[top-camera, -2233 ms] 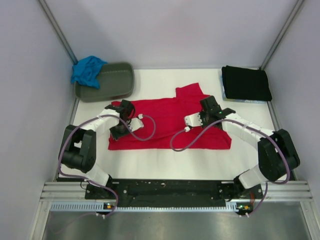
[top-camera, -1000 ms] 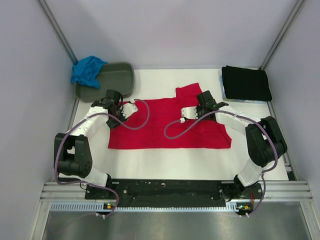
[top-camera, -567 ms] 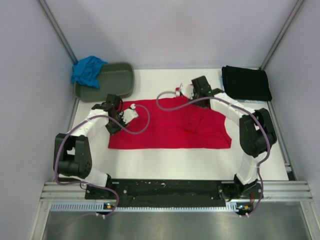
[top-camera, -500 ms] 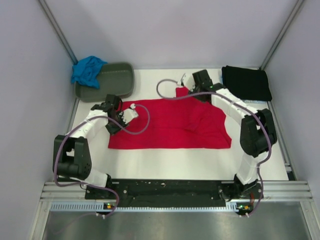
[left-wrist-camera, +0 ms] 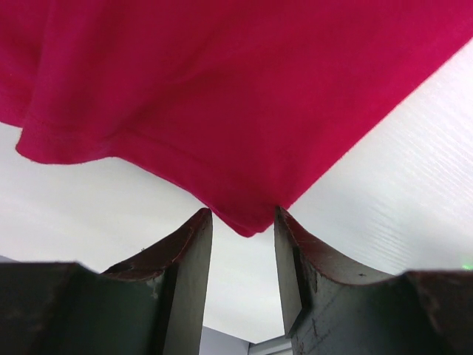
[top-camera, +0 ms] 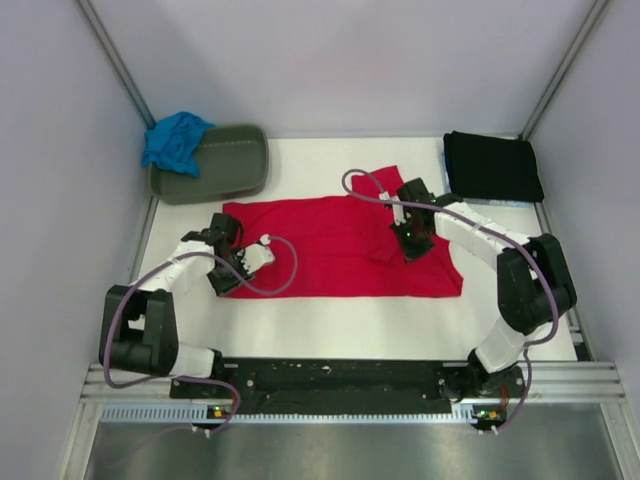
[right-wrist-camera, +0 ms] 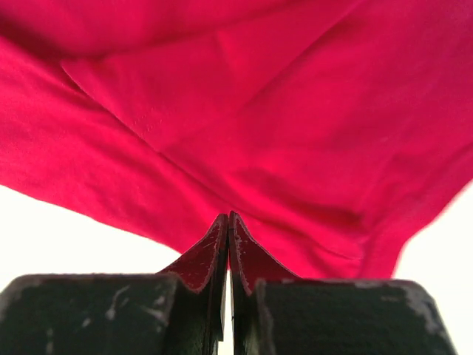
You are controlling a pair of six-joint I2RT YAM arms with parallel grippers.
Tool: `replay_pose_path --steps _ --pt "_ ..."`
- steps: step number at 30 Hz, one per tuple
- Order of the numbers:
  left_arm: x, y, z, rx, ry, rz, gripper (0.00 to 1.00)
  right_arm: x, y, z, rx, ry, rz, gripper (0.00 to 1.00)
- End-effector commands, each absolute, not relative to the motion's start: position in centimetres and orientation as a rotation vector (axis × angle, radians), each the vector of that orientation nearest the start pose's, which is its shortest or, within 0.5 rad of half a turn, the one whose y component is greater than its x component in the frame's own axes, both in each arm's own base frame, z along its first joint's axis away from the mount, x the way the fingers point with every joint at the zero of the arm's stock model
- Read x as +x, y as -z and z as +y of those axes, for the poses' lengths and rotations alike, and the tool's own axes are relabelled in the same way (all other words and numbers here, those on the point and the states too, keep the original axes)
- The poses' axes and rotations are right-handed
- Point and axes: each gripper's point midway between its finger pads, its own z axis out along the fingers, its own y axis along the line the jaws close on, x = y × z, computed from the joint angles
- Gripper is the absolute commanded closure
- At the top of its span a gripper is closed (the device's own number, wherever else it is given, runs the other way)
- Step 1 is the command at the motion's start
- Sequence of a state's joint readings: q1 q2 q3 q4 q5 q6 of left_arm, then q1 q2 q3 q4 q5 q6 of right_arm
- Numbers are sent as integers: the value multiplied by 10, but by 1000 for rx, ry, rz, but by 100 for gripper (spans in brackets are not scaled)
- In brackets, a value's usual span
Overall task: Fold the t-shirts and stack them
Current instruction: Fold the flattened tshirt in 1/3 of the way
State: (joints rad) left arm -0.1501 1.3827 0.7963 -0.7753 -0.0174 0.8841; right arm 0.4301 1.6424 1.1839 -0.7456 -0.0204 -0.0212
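The red t-shirt [top-camera: 320, 245] lies spread across the middle of the white table. My left gripper [top-camera: 228, 272] is at its near left corner. In the left wrist view the gripper [left-wrist-camera: 242, 214] is open, with the shirt's corner [left-wrist-camera: 247, 222] between its fingertips. My right gripper [top-camera: 412, 243] is over the shirt's right part. In the right wrist view it [right-wrist-camera: 228, 216] is shut, and the red cloth [right-wrist-camera: 259, 111] lies loose below its tips. The black t-shirt [top-camera: 492, 167] lies folded at the back right. The turquoise t-shirt [top-camera: 175, 140] is crumpled at the back left.
A grey-green oval tub [top-camera: 222, 162] lies at the back left, and the turquoise shirt hangs over its left rim. Pale walls with metal posts close in the table on three sides. A black rail with the arm bases runs along the near edge.
My right gripper went from the shirt's back sleeve toward me onto the shirt's right part. My left gripper stayed by the shirt's near left corner.
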Motion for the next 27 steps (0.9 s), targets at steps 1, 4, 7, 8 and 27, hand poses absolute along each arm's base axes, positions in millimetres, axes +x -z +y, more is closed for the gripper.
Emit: replay_pose_path --steps 1,4,7,8,27 --pt "249 -37 -2 1396 -148 2557 56 290 -67 169 -535 -319 2764 100" --pt "248 -35 -1 1404 -147 2567 56 291 -62 177 -555 -316 2768 100" --pt "248 -35 0 1404 -151 2574 56 295 -54 183 -570 -315 2785 100" --pt "247 -34 0 1406 -147 2576 55 297 -53 186 -576 -319 2788 100" --pt "255 -43 3 1394 -190 2573 55 364 -44 221 -659 -226 2716 100"
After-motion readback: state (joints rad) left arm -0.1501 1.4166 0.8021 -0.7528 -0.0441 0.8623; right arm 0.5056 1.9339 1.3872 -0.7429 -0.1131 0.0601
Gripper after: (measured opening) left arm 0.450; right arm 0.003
